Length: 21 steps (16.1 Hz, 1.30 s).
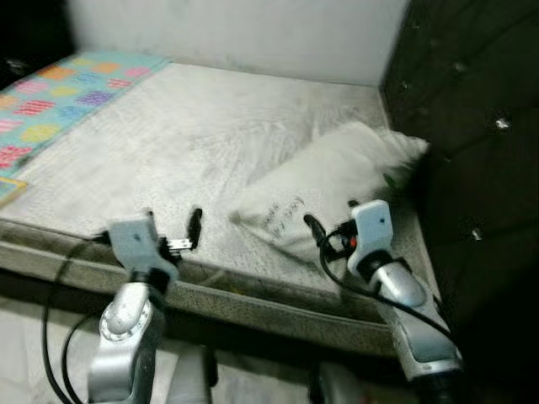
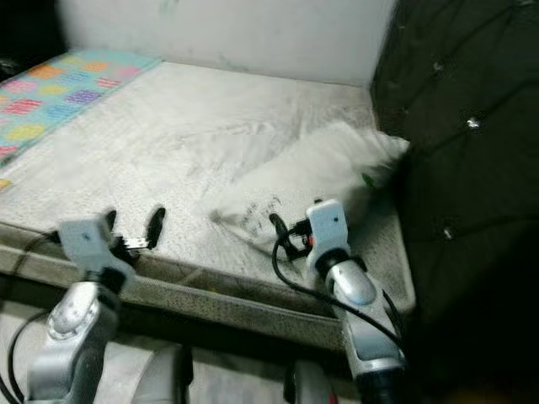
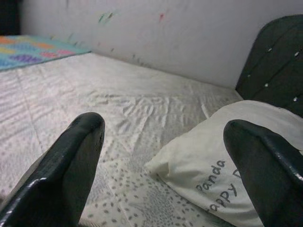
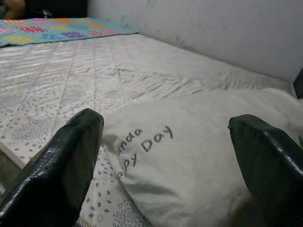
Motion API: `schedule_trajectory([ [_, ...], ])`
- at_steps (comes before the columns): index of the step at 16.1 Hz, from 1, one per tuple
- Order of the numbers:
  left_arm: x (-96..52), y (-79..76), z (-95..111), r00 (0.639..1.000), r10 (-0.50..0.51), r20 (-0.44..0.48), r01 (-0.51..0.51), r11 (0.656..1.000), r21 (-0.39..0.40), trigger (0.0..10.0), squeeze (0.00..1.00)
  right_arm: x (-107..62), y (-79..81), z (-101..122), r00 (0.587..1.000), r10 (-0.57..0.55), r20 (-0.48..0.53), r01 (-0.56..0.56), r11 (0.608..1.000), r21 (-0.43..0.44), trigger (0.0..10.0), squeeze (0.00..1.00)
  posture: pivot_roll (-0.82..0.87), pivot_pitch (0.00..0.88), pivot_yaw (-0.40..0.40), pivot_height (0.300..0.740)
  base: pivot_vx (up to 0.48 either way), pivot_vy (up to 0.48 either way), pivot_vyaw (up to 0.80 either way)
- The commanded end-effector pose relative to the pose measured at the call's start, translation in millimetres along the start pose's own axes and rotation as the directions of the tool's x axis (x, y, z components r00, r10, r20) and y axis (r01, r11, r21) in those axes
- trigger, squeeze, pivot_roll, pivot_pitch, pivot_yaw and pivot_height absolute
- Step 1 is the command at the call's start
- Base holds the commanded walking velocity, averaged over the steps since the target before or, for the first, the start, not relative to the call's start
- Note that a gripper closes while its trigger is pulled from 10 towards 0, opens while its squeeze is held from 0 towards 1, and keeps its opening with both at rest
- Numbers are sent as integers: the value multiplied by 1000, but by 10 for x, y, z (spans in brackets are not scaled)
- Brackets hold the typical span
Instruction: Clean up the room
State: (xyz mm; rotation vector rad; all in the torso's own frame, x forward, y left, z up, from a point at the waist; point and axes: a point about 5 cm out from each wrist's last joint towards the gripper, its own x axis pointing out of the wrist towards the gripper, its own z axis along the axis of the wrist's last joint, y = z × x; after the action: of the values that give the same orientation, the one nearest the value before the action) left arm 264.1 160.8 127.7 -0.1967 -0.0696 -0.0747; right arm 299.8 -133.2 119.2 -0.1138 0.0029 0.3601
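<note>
Head views look down at the mattress (image 1: 168, 151); wrist views skim close, sharing the pillow (image 4: 189, 156).

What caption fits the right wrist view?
Open right claw at a white pillow on the mattress.

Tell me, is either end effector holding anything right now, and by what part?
Nothing is held. The left end effector and right end effector are both open above the mattress, with the white pillow just ahead, untouched.
</note>
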Motion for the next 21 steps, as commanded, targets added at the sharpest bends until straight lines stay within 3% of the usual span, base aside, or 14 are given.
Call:
schedule_trajectory([
  [1,27,-113,64,998,-53,31,54,998,-25,10000,0,19,-54,66,1000,-11,19,11,1000,-15,10000,0,-170,0,-33,618,480,0,0],
  [7,33,-75,31,1000,-12,6,12,1000,-4,10000,0,34,-65,63,1000,-10,16,11,1000,-22,10000,0,-166,0,-36,618,80,0,0],
  [18,46,-91,45,1000,-30,6,30,1000,-10,10000,0,29,-51,33,1000,-15,4,16,1000,-27,10000,0,-167,0,-27,618,0,0,0],
  [21,49,-93,46,1000,-30,6,30,999,-10,10000,0,40,-49,17,1000,-16,-9,16,1000,18,10000,0,-167,0,-26,618,0,0,-533],
])
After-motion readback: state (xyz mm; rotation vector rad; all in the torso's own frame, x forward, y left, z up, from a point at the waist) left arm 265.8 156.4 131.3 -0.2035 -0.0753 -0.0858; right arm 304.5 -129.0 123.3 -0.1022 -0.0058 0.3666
